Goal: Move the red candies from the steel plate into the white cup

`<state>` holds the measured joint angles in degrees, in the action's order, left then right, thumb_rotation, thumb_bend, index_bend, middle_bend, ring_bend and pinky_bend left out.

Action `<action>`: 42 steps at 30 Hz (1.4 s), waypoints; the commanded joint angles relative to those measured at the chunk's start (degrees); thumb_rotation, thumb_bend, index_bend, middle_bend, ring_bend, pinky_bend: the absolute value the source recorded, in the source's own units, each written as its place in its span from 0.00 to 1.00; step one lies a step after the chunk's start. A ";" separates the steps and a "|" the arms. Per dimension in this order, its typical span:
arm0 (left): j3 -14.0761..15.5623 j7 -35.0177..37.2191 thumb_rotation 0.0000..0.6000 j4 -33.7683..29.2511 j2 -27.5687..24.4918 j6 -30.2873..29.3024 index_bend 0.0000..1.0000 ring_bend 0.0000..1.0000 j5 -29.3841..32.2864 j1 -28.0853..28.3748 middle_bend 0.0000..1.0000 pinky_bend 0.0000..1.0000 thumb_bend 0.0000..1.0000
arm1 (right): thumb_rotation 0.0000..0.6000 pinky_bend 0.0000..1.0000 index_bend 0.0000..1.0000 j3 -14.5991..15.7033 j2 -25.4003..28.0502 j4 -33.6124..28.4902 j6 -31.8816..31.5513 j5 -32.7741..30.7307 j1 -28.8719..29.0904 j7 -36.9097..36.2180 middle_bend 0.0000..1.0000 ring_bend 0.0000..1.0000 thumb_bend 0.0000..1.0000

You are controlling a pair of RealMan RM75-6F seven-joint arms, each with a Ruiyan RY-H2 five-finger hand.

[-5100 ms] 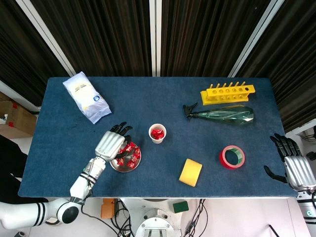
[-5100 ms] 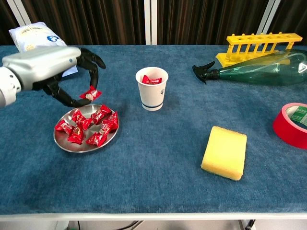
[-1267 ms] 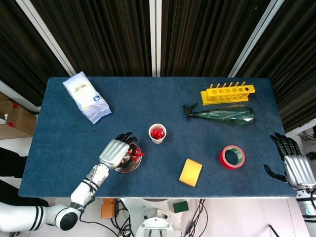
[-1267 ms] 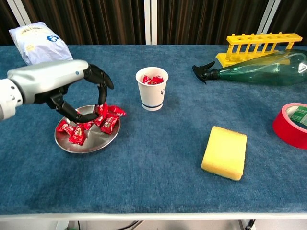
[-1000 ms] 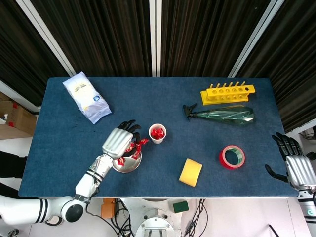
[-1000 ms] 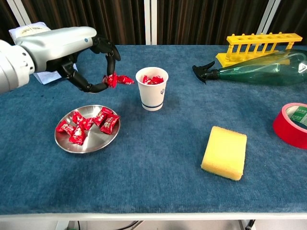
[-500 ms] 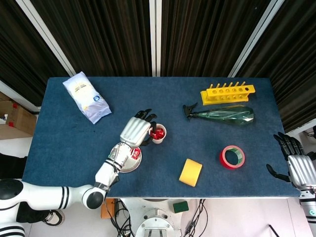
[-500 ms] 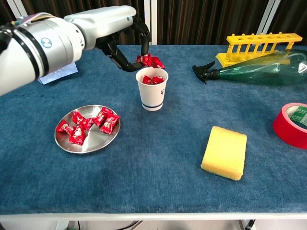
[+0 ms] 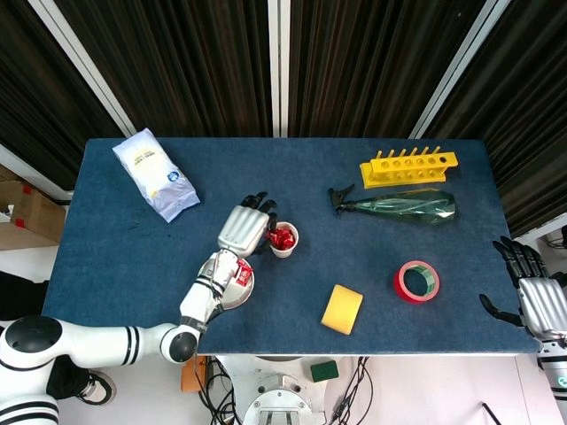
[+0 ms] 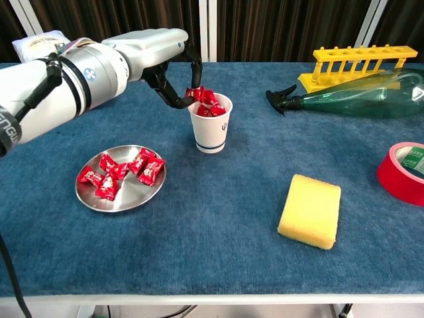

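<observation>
My left hand (image 10: 173, 65) hovers over the white cup (image 10: 211, 132) and pinches two red candies (image 10: 199, 95) between thumb and a finger, right at the cup's near-left rim. Other red candies lie inside the cup (image 9: 285, 251). The steel plate (image 10: 132, 196) sits to the cup's front left with several red candies (image 10: 122, 169) on it. In the head view my left hand (image 9: 245, 229) is beside the cup and its forearm covers part of the plate (image 9: 240, 293). My right hand (image 9: 532, 298) hovers open at the table's right edge, holding nothing.
A white bag (image 9: 155, 174) lies at the back left. A yellow rack (image 10: 358, 59) and a green spray bottle (image 10: 358, 93) are at the back right. A red tape roll (image 10: 404, 172) and a yellow sponge (image 10: 309, 211) lie to the cup's front right.
My left hand lifted two candies off the plate, carried them right to the cup, and has now lowered them to the rim. The right hand stayed put.
</observation>
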<state>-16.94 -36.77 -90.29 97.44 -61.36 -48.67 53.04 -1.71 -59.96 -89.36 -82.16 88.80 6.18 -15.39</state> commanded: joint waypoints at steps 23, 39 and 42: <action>1.73 3.67 1.00 2.49 2.07 -0.49 0.31 0.08 -4.32 0.27 0.22 0.16 0.38 | 1.00 0.00 0.01 -0.17 -0.07 -0.02 0.56 -0.51 0.19 0.26 0.00 0.00 0.28; 9.90 0.03 1.00 -14.33 -9.91 -8.89 0.32 0.11 -5.87 -8.98 0.21 0.16 0.33 | 1.00 0.00 0.01 -0.21 -0.32 -0.33 0.72 -0.79 0.21 1.09 0.00 0.00 0.28; 12.30 0.17 1.00 -16.19 -12.28 -9.32 0.32 0.10 -5.20 -11.14 0.21 0.16 0.32 | 1.00 0.00 0.01 -0.17 -0.37 -0.39 0.65 -0.74 0.16 1.28 0.00 0.00 0.28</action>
<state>-5.80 -36.35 -105.43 86.26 -70.06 -54.38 43.02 -1.89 -60.33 -89.74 -81.50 88.05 6.35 -14.12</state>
